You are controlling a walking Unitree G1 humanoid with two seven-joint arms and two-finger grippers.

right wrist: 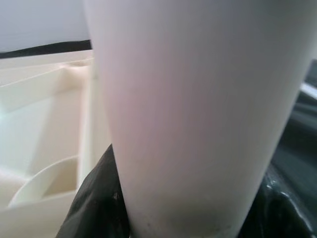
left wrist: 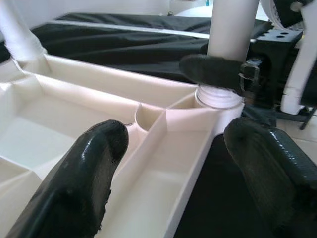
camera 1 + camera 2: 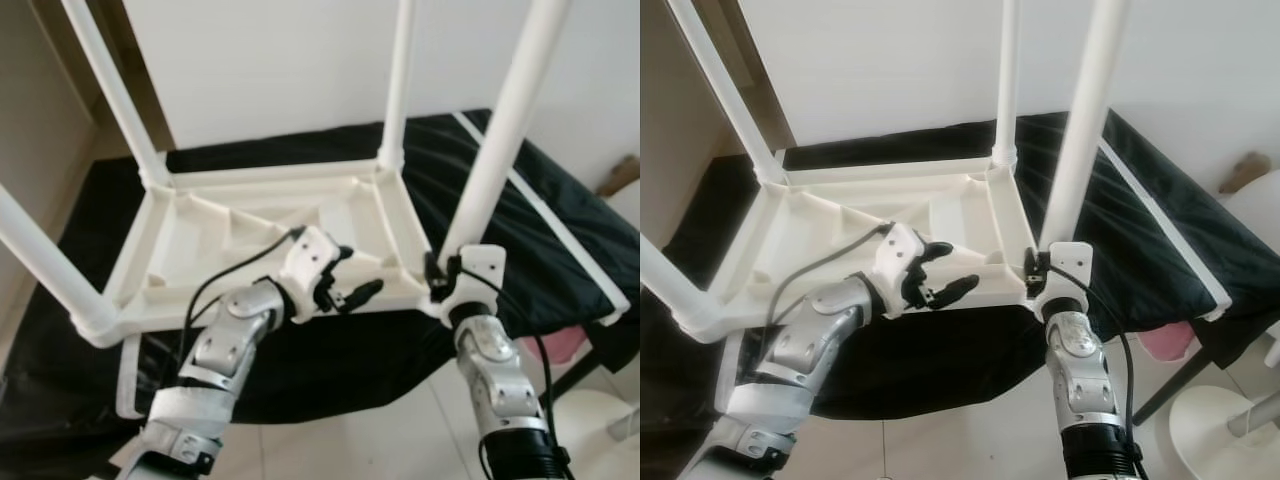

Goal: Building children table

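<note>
Right gripper (image 3: 437, 276) clamped the near leg (image 3: 505, 130) at its socket; left gripper (image 3: 345, 290) open, empty, over the upturned table (image 3: 190, 235). Keep leg vertical while seating.

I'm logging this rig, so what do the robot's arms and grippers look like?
Both arms are silver metal in rounded segments with black cables running along them. The left gripper has two long, glossy black fingers on a white mount; the right gripper has a similar white mount.

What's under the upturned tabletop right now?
The tabletop lies on a black cloth spread over some support. What the cloth covers cannot be seen. The right gripper clamps the near leg; the left gripper hovers open.
</note>
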